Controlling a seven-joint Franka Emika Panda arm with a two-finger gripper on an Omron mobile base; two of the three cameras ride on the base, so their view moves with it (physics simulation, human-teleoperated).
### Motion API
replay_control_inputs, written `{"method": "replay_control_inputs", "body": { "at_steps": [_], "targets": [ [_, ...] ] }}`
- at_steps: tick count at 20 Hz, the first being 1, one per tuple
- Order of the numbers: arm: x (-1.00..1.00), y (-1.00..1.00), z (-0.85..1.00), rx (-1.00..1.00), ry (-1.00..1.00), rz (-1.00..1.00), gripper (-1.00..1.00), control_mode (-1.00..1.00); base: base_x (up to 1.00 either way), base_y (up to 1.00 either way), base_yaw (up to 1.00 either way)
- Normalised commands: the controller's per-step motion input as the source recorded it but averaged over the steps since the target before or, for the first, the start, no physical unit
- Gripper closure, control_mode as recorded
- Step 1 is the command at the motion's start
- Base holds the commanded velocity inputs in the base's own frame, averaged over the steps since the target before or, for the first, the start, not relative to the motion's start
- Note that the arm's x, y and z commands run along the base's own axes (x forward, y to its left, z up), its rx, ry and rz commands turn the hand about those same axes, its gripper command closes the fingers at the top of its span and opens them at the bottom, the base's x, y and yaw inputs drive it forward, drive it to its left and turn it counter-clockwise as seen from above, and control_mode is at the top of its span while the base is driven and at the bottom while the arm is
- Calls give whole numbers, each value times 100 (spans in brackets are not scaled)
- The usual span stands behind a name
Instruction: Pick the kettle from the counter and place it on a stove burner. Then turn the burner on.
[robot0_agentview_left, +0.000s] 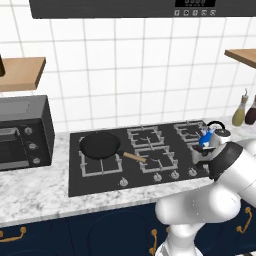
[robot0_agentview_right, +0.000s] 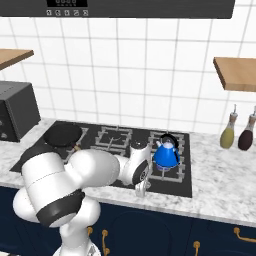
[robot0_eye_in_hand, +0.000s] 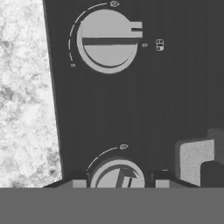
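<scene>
Kettle (robot0_agentview_right: 166, 153) is seen upright on the front right stove burner (robot0_agentview_right: 170, 171) of the black cooktop (robot0_agentview_left: 75, 187), off the counter (robot0_agentview_right: 220, 185). Gripper (robot0_agentview_right: 142, 190) is held low at the cooktop's front edge, over 2 silver knobs (robot0_eye_in_hand: 108, 40); fingertips barely visible, opening cannot be told, nothing seen held. Frying pan (robot0_agentview_left: 101, 146) sits on a left burner
</scene>
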Motion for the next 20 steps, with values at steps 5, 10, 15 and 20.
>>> {"method": "replay_control_inputs", "body": {
  "at_steps": [5,10,15,20],
  "targets": [
    [0,0,-5,0,0,14,100,-100,0,0,0],
    [0,0,0,0,0,0,100,-100,0,0,0],
    [0,5,7,0,0,0,-100,-100,0,0,0],
    [0,0,65,0,1,0,-100,-100,0,0,0]
  ]
}}
